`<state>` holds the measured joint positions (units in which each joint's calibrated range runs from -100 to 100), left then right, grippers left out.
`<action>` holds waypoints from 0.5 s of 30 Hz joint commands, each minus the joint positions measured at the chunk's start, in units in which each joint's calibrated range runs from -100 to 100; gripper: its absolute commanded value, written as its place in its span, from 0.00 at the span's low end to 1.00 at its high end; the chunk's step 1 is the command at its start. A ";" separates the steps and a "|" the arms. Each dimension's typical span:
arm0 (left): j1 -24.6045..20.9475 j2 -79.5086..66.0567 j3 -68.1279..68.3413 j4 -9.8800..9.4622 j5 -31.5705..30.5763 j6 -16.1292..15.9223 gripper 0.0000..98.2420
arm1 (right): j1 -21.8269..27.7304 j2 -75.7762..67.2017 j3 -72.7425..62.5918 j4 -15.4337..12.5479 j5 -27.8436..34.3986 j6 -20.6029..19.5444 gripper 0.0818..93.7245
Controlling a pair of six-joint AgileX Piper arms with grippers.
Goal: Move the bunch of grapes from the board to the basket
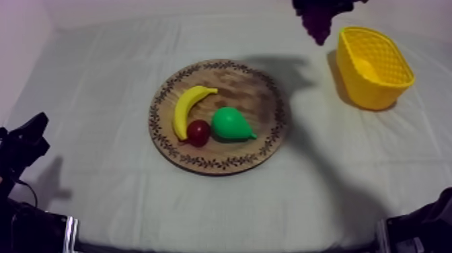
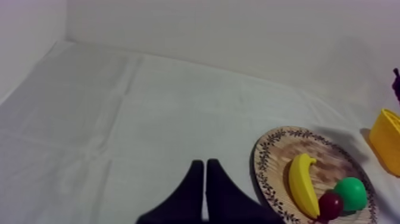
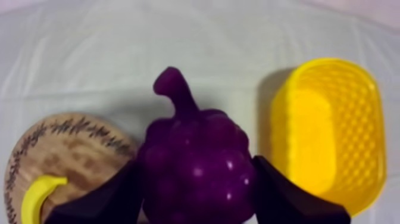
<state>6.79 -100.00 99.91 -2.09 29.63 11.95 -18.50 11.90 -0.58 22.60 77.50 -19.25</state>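
At the left of the table my left gripper (image 1: pixel 27 140) rested low over the grey-white cloth (image 1: pixel 101 81), well apart from everything else. In its own wrist view my left gripper (image 2: pixel 205 164) had both black fingers pressed together into a narrow wedge, with nothing between them. Next came the round wooden board (image 1: pixel 252 87), near the middle of the table. On it the banana (image 1: pixel 185 107) lay at the left, the small red fruit (image 1: pixel 198 132) sat at the banana's lower end, and the pear (image 1: pixel 231 124) lay just beside the red fruit on its right. My left wrist view showed the same board (image 2: pixel 333 162), banana (image 2: pixel 302 186), red fruit (image 2: pixel 330 205) and pear (image 2: pixel 350 193), with a dark purple shape, probably the grapes, at the far edge above the basket (image 2: pixel 387 140). Further right, my right gripper (image 1: pixel 324 5) held the bunch of grapes (image 1: pixel 316 25) up in the air, off the board and just left of the yellow basket (image 1: pixel 366 87), not over it. In my right wrist view the fingers (image 3: pixel 280 193) pinched the grapes (image 3: pixel 196 161) from both sides, stem pointing away. The bunch hung over the cloth between the board's rim (image 3: pixel 65 128) and the basket (image 3: pixel 351 131), with the banana's tip (image 3: pixel 37 193) well off to the left.
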 commanded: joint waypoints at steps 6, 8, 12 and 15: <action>-0.02 0.00 -0.02 0.01 0.03 -0.01 0.00 | 6.89 -3.22 2.91 0.36 -4.88 3.10 0.35; -0.02 0.00 -0.02 0.01 0.03 -0.01 0.00 | 8.71 -3.73 3.78 0.12 -6.63 4.12 0.35; -0.02 0.00 -0.02 0.01 0.03 0.01 0.00 | 12.24 -4.58 5.51 -0.44 -10.30 5.50 0.35; -0.02 0.00 -0.02 0.01 0.03 -0.01 0.00 | 14.61 -5.38 7.48 -0.73 -13.69 6.27 0.35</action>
<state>6.79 -100.00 99.91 -2.09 29.72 11.95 -5.65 6.76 6.07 22.24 65.52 -13.24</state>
